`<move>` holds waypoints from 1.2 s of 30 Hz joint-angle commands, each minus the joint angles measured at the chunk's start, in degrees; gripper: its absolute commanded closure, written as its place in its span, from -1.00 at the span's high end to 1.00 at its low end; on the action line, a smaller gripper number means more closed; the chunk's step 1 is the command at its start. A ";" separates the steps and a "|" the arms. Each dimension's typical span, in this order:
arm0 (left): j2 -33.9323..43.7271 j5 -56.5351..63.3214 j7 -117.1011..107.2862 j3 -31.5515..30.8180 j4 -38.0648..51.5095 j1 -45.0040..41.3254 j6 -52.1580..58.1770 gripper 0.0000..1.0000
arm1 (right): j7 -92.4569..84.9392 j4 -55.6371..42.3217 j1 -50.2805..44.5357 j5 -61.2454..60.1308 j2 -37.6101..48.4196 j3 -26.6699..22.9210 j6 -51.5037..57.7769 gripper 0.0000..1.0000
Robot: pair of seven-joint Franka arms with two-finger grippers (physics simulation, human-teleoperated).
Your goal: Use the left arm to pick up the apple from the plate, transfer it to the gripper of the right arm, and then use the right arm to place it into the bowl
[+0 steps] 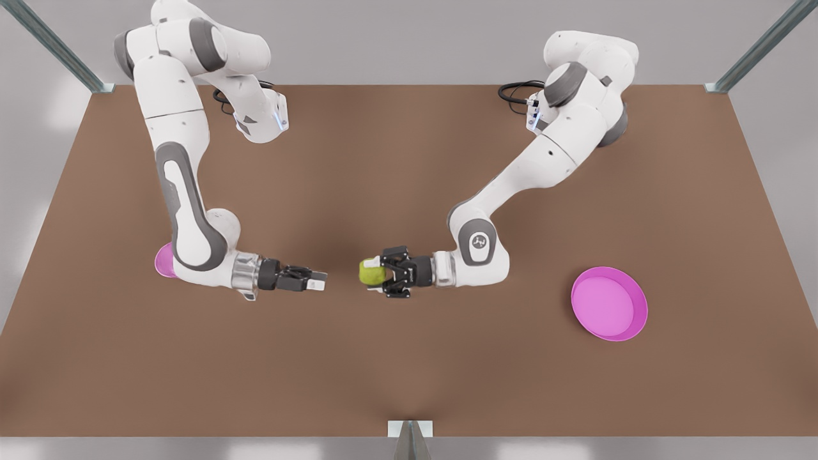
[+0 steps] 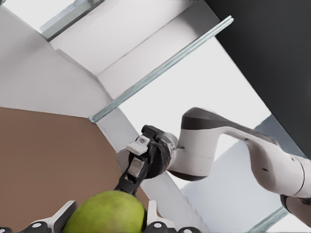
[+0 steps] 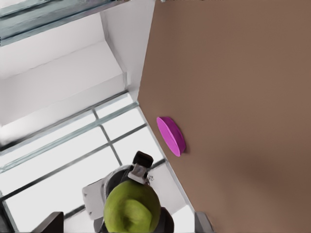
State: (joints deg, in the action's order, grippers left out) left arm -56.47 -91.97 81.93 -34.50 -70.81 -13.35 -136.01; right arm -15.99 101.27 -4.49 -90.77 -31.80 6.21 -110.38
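Left gripper (image 1: 372,273), on the arm at the front view's right, is clamped on the small round yellow-green apple (image 1: 370,272), held sideways above the middle of the brown table (image 1: 409,358); the left wrist view shows the apple (image 2: 105,212) between its fingers. Right gripper (image 1: 319,280), on the arm at the front view's left, points at the apple with a clear gap between them; fingers are wide apart, nothing gripped. Wide shallow magenta-pink plate (image 1: 609,303) sits on the table toward the front view's right, nothing in it. Small deep pink bowl (image 1: 164,260) peeks out behind the right arm's elbow; contents cannot be told.
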 commanded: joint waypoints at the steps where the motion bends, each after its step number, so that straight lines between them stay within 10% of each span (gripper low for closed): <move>1: -1.01 -2.60 53.86 -0.13 1.81 -1.24 -0.93 0.42 | -48.96 -1.16 -0.08 -7.06 -1.68 0.12 2.10 1.00; 34: -4.70 -3.48 54.83 -0.22 5.77 -4.75 -4.18 0.43 | -50.80 -3.63 -7.82 -6.62 -3.35 1.44 -2.65 1.00; 36: -4.70 -3.48 54.83 -0.22 5.77 -4.75 -4.27 0.43 | -51.33 -3.63 -7.82 -6.62 -3.35 1.44 -2.74 0.56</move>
State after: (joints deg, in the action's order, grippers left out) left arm -61.26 -95.63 129.75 -34.68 -65.07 -18.10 -139.89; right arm -59.48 97.70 -12.21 -96.75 -35.23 7.62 -111.43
